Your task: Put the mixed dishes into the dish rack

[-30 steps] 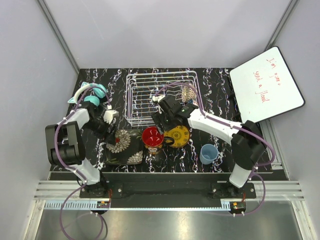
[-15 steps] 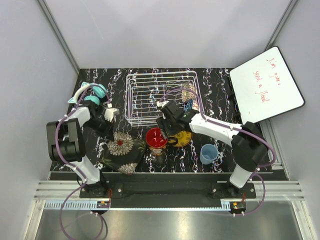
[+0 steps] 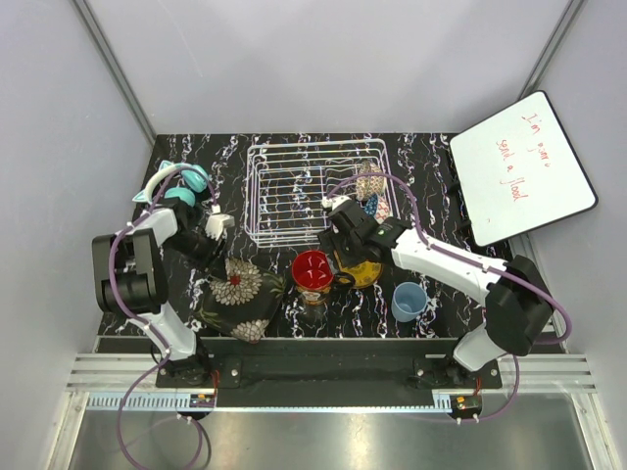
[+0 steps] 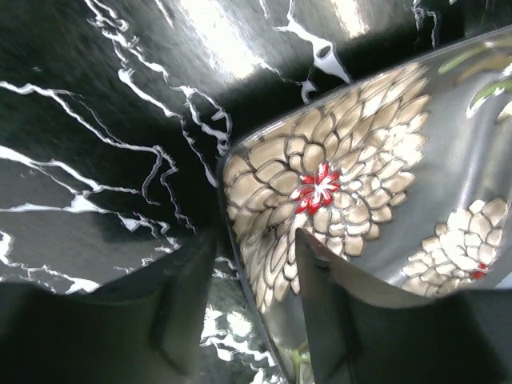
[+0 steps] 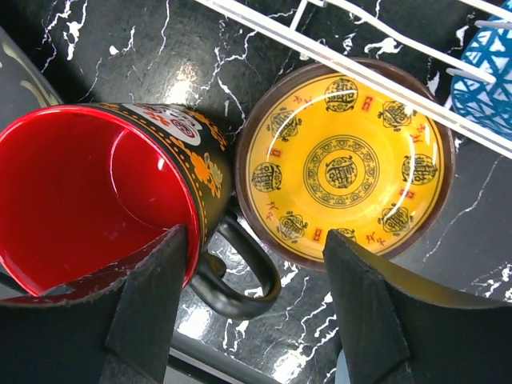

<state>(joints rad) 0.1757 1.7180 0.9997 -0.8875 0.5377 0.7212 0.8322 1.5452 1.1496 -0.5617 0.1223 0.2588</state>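
Dishes lie partly in and partly out of the dish rack (image 3: 294,191), a white wire basket at the back middle of the black marbled table (image 3: 431,162). At the rack's right end sit the brown-mesh bowl (image 3: 369,183) and, just in front of it, the blue patterned bowl (image 3: 370,206). The other pieces are on the table in front of the rack. The square dark floral plate (image 3: 240,294) sits at the front left, turned askew. The dark mug (image 3: 312,271), red inside, stands just beside the yellow patterned plate (image 5: 344,164), its handle toward that plate. The light-blue cup (image 3: 409,301) stands alone, further to the right.

The left gripper (image 4: 254,240) straddles the floral plate's rim, jaws apart, with a dark gap between one finger and the rim, so it is not pinching. The right gripper (image 5: 256,240) hangs above the mug's handle, jaws spread wide and holding nothing.

Teal cat-ear headphones (image 3: 181,186) lie at the table's left edge. A whiteboard (image 3: 519,166) with red writing leans at the right.
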